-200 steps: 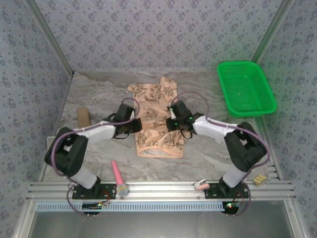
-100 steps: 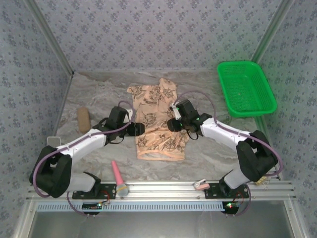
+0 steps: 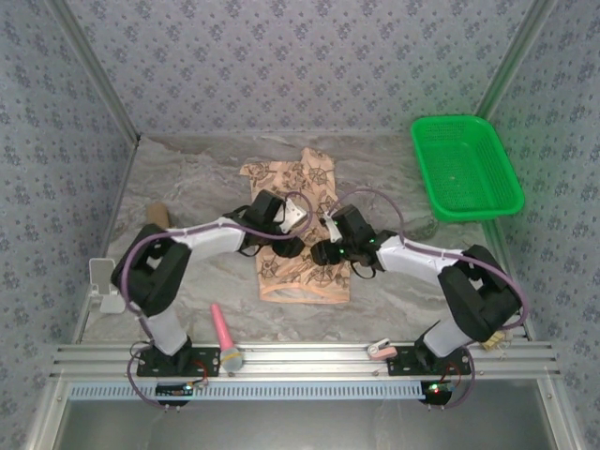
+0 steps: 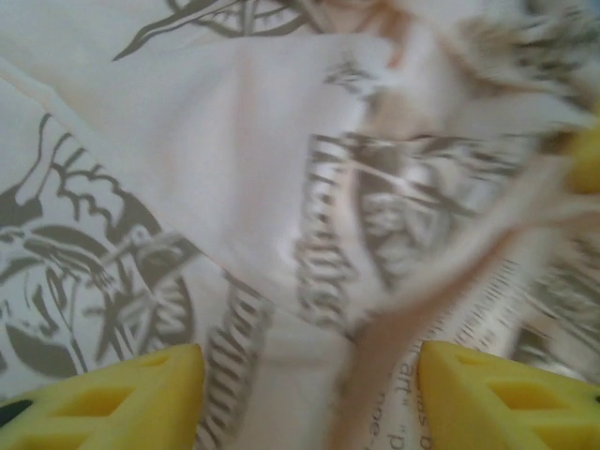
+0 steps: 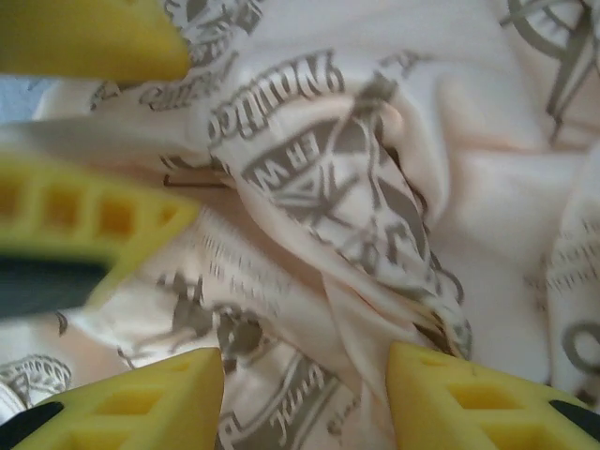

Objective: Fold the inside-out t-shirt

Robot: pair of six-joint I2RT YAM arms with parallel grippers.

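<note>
The inside-out t-shirt [image 3: 302, 180] lies folded in a tall peach strip at the middle of the table, its dark compass prints facing up. My left gripper [image 3: 288, 247] and right gripper [image 3: 322, 253] meet tip to tip over its middle. In the left wrist view the left gripper [image 4: 309, 403] is open, a raised ridge of the t-shirt [image 4: 234, 169] running between its yellow fingers [image 4: 112, 398]. The right gripper [image 5: 305, 398] is open too, with a bunched fold of the t-shirt [image 5: 328, 178] between its fingers [image 5: 478, 398]. The left gripper's yellow fingers [image 5: 80, 216] show close by at the upper left.
A green plastic basket [image 3: 466, 167] stands at the back right. A pink-handled tool [image 3: 225, 337] lies near the front rail on the left, and a small white clip [image 3: 380, 350] on the right. A tan block [image 3: 157, 216] sits by the left wall.
Both grippers went from shut to open. The left arm swung right until its gripper is over the shirt's middle. The right gripper dropped slightly toward it.
</note>
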